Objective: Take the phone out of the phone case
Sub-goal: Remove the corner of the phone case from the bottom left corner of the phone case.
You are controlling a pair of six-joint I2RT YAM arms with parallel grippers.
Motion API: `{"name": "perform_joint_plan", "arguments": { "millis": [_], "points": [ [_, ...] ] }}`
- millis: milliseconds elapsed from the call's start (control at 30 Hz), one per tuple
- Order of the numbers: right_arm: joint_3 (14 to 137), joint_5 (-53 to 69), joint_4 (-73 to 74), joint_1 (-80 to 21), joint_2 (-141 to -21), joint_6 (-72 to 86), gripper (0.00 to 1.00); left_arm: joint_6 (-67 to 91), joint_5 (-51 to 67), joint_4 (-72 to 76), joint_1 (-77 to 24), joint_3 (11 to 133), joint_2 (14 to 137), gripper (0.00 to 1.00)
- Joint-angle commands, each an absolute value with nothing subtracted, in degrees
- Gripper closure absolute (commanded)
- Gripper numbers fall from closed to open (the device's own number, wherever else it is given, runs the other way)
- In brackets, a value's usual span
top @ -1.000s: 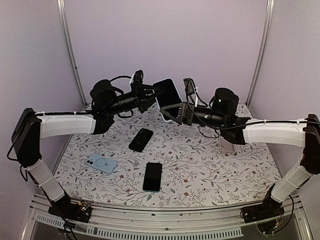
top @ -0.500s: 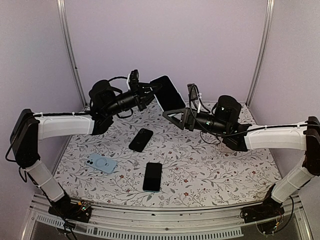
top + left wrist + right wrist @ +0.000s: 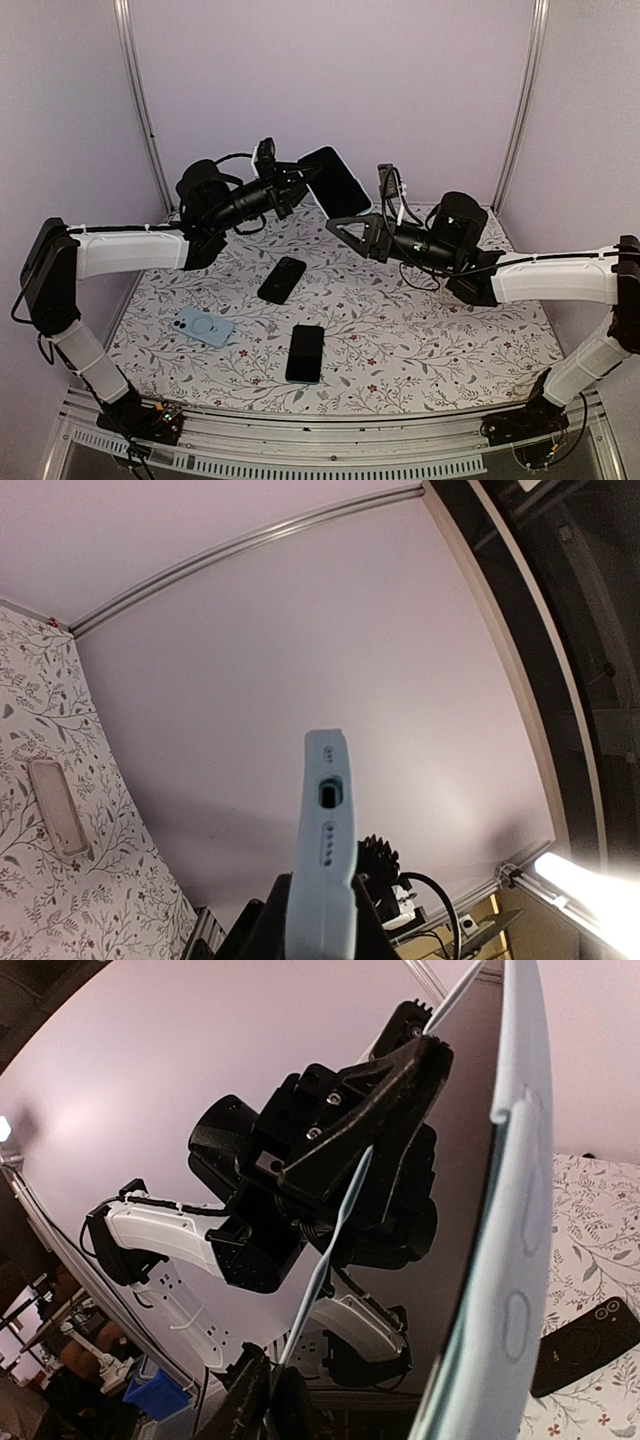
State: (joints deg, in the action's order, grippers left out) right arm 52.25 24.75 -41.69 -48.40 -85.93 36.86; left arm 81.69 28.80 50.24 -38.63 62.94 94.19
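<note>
Clamps the left claw (image 3: 299,184) hard on the pale blue case (image 3: 325,865), hoisted high over the back of the floral worktop (image 3: 450,340), with the phone (image 3: 334,184) seated inside and its dark screen turned up toward the overhead camera. Carries that screen a touch higher and tilted further back than a second ago. Sets the right claw (image 3: 340,222) just under the case's lower edge, drawn in to a narrow gap after gaping wide a second earlier; cannot tell from either view between gripping the rim and merely flanking it. Shows, from the right wrist, the case's thin edge running down between those two fingers, with the left claw's black body pinching the same rim further up. Shows, from the left wrist, the case end-on, port and speaker holes facing the lens. Holds the right forearm nearly where it was before. Leaves on the worktop, all lying as a second ago: a black handset (image 3: 283,278) mid-surface, a second black handset (image 3: 305,352) nearer the front, and a loose blue case (image 3: 203,327) with a ring on its back, off to the left.
</note>
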Motion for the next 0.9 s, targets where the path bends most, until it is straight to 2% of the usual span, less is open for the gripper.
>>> {"name": "perform_joint_plan", "arguments": {
  "millis": [0, 100, 400, 600, 867],
  "points": [
    [51.3, 17.9, -37.4, -47.9, -84.4, 32.5, 0.66, 86.9, 30.7, 57.0, -39.1, 64.5, 92.8, 1.0],
    [50.8, 13.6, -34.8, -48.0, -83.7, 27.7, 0.67, 90.1, 31.5, 56.5, -39.1, 64.9, 92.6, 1.0],
    [50.7, -2.2, -28.3, -47.6, -86.0, 10.4, 0.63, 97.7, 33.4, 57.9, -38.8, 64.4, 91.4, 1.0],
    [51.1, 4.0, -28.2, -44.7, -88.2, 14.4, 0.59, 97.6, 33.4, 59.4, -38.5, 64.8, 90.4, 1.0],
    [50.4, 6.9, -28.5, -43.5, -88.7, 19.1, 0.46, 99.0, 33.7, 62.5, -38.4, 64.7, 90.8, 1.0]
  ]
}}
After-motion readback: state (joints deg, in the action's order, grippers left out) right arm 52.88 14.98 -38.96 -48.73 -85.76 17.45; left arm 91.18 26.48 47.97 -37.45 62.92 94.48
